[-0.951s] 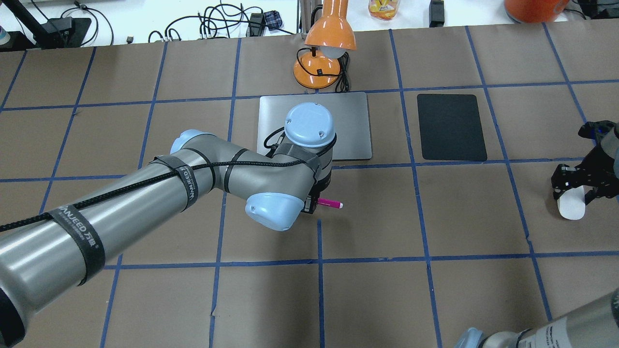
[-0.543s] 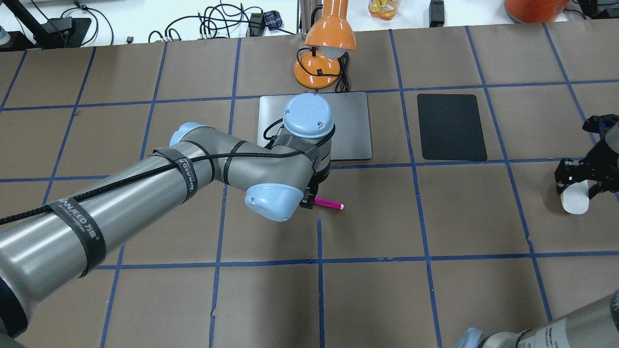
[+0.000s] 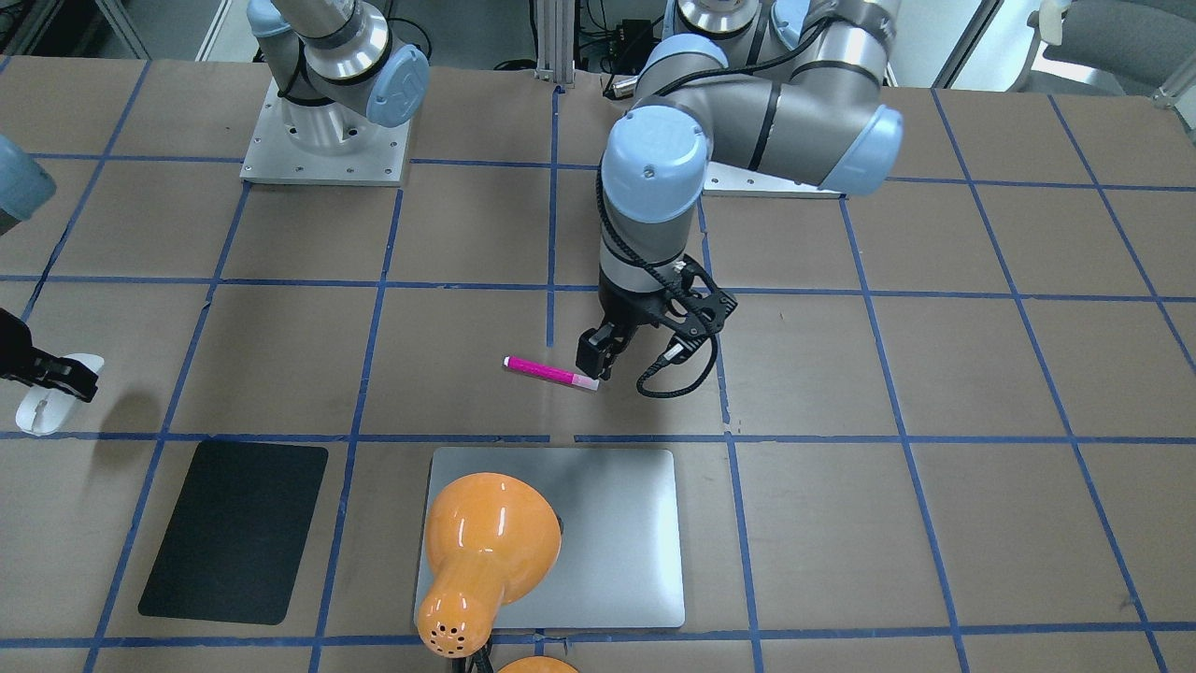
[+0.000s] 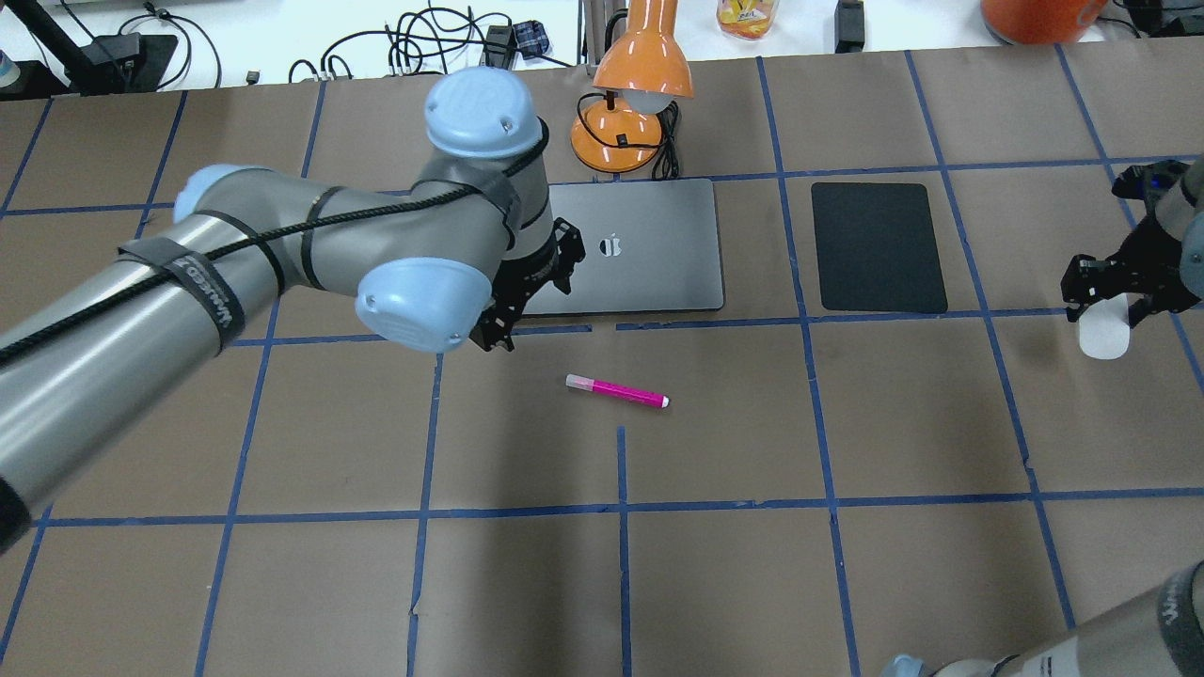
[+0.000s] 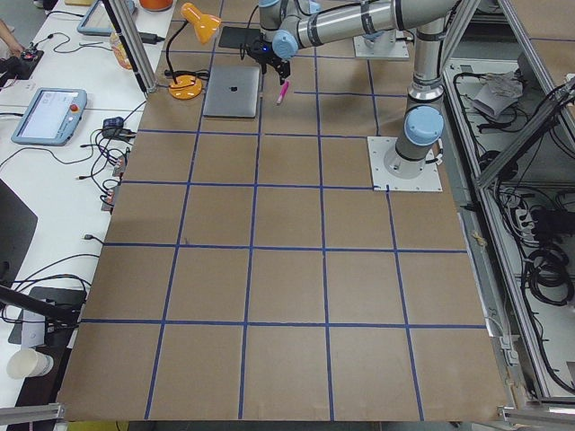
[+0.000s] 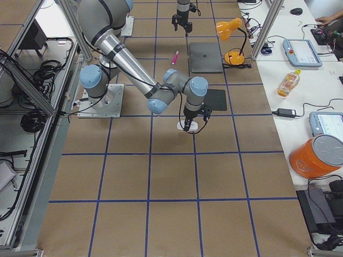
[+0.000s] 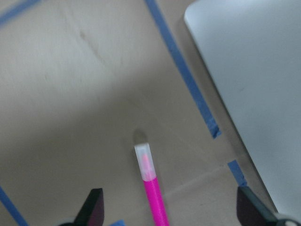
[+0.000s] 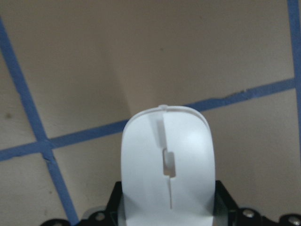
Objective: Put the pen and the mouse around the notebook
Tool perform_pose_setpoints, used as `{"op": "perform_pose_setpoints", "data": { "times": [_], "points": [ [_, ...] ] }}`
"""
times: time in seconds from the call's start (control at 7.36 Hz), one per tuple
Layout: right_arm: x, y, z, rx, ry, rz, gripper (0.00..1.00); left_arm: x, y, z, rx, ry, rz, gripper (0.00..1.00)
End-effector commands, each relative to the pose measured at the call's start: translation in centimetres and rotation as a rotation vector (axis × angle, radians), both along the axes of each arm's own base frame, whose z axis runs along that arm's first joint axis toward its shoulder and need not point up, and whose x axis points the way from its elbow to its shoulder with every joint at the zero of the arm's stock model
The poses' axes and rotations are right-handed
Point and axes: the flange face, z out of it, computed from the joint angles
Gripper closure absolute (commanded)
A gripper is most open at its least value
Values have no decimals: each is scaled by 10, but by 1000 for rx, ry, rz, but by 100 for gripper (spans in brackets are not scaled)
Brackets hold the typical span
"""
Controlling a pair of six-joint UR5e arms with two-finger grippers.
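Near the notebook (image 3: 617,533) lies the pen (image 3: 549,372), the left end effector (image 3: 598,363) spread apart beside it; well away from the notebook, the right end effector (image 4: 1108,303) clamps the mouse (image 8: 167,160)

Pink pen (image 4: 617,391) lies near silver notebook (image 4: 649,249), white mouse (image 4: 1103,331) well apart.

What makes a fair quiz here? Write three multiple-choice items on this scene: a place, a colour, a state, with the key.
1. The pen lies: A on a black mat; B on the table, apart from the notebook; C on a plate.
2. The lamp is: A green; B white; C orange.
3. The right gripper is: A shut on the mouse; B open, empty; C holding a cup.
Key: B, it rests on bare brown paper; C, shade and base are orange; A, the wrist view shows the mouse clamped.
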Motion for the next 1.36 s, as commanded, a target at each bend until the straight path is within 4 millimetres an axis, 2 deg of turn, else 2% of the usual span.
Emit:
{"op": "perform_pose_setpoints", "data": {
  "times": [0.0, 0.14, 0.27, 0.41, 0.54, 0.68, 0.81, 1.09, 1.22],
  "points": [
    [51, -35, 22, -69, -23, 49, 46, 43, -4, 96, 62, 41, -330, 0],
    [65, -44, 28, -87, -18, 42, 46, 46, 4, 131, 32, 59, -537, 0],
    [81, -63, 26, -95, -19, 52, 46, 48, 15, 151, -2, 63, -781, 0],
    [98, -88, 26, -113, -14, 48, 46, 55, 19, 161, -16, 55, -956, 0],
    [122, -110, 22, -117, -18, 40, 46, 61, 20, 159, -9, 55, -1044, 0],
    [141, -130, 20, -134, -17, 33, 46, 71, 19, 157, -9, 57, -1045, 0],
    [153, -146, 11, -139, -32, -5, 46, 80, 22, 167, -27, 52, -1027, 0],
    [187, -152, -12, -114, -75, -27, 44, 105, 18, 178, -57, 42, -961, 0],
    [190, -147, -25, -77, -84, -26, 42, 111, 20, 179, -49, 43, -945, 0]
  ]
}}
